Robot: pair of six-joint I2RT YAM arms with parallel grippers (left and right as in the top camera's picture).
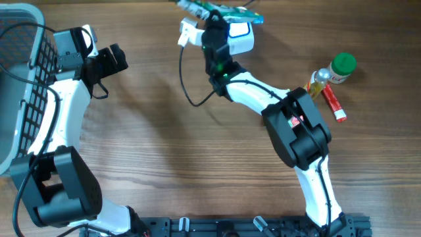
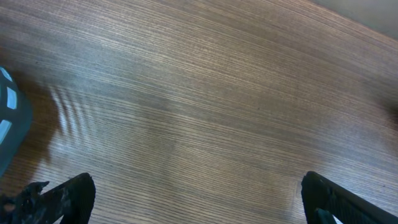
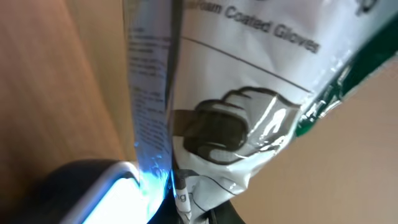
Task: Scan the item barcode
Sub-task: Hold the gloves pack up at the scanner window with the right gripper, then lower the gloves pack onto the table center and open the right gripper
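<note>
The basket (image 1: pixel 33 72) stood at the left edge of the table (image 1: pixel 171 151). The left fingers (image 1: pixel 117 58) were just to the right of it, over bare table. At the far edge, near the middle, sat the scanner (image 1: pixel 242 36). The packet (image 1: pixel 227 9) was behind it and a little to its left, in the right fingers (image 1: pixel 212 23). In the right wrist view the packet (image 3: pixel 249 93) hung close beside the scanner (image 3: pixel 93 193); whether they touched, I could not tell. A cable (image 1: pixel 186 89) ran from the right wrist camera toward the front. The bottle (image 1: pixel 329 74) lay well to the right, and the tube (image 1: pixel 333 102) lay just before it.
</note>
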